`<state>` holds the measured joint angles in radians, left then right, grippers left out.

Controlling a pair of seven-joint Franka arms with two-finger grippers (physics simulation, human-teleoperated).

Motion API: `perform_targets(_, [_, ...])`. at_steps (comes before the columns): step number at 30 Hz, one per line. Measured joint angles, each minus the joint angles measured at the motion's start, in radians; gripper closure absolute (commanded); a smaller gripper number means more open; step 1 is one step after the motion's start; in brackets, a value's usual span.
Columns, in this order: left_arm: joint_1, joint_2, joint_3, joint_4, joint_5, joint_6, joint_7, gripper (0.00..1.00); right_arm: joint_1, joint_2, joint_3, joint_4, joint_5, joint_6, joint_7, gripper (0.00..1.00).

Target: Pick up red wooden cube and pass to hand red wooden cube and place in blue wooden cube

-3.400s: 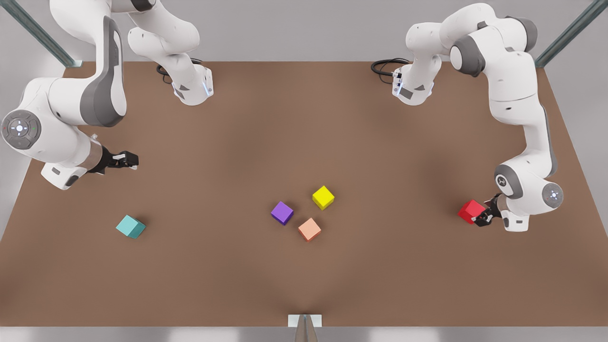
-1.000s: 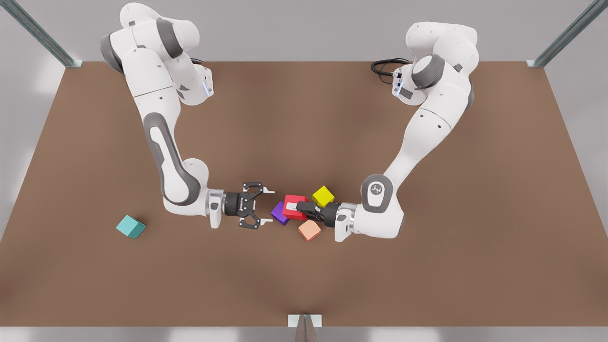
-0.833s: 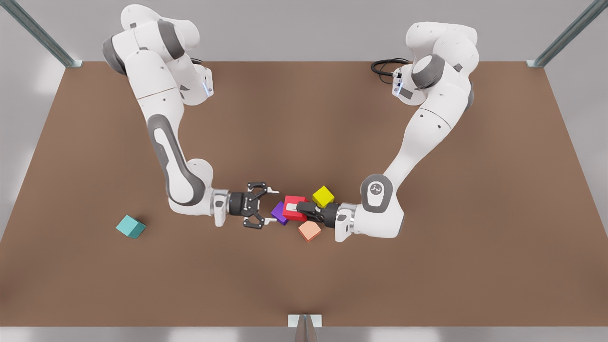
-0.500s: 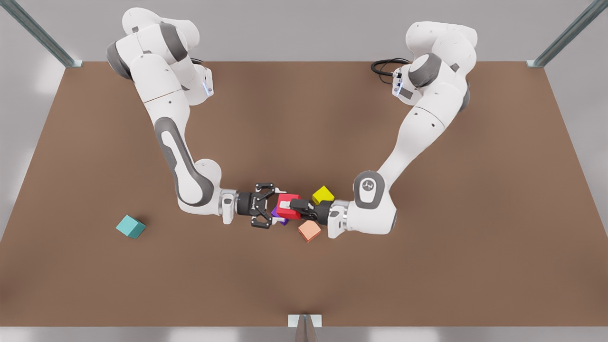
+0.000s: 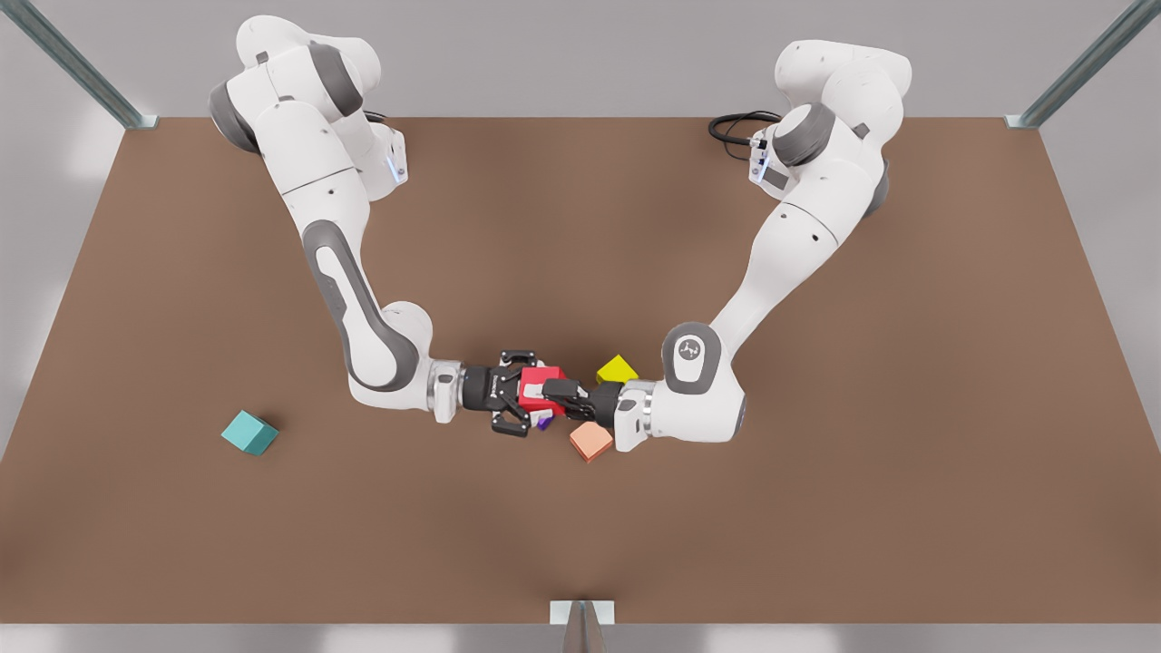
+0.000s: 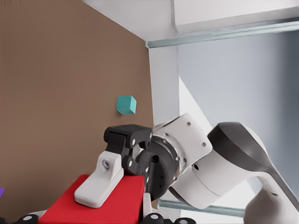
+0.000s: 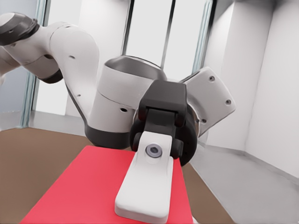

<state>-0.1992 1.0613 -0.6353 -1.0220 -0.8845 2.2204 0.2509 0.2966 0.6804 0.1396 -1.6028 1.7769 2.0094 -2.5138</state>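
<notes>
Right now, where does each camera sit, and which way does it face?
Front view: high over the brown table, looking down; both arms whole, the left gripper and right gripper meeting at the small red wooden cube.
Left wrist view: on the arm at the front view's right, looking past the cube at the right gripper and the teal wooden cube.
Right wrist view: on the other arm, looking over the cube at the left gripper.
Shared: all three show the red cube.

Mid-table is tight: the left gripper (image 5: 544, 394) and right gripper (image 5: 532, 396) meet at the small red wooden cube (image 5: 542, 381), with a purple cube (image 5: 543, 422), a yellow cube (image 5: 617, 370) and a pale orange cube (image 5: 590, 442) crowded just beneath and beside them. Toward the front view's left the brown tabletop (image 5: 580, 227) lies bare — the teal wooden cube (image 5: 248, 433) stands alone there, well apart.
</notes>
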Motion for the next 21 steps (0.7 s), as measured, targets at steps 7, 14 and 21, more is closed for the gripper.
perform_targets(7, [0.0,0.002,0.001,-0.002,-0.026,-0.004,0.025,0.0,-0.008,0.0,0.001,0.013,-0.001,0.001,-0.018,0.37])
perform_targets(14, [0.016,-0.003,0.001,-0.003,-0.036,-0.011,0.042,0.0,-0.041,0.0,-0.001,0.014,-0.011,-0.002,-0.029,0.36])
perform_targets(21, [0.17,-0.01,-0.003,-0.002,-0.037,-0.118,0.053,0.0,-0.106,-0.003,-0.005,0.016,-0.05,-0.012,-0.038,0.36])
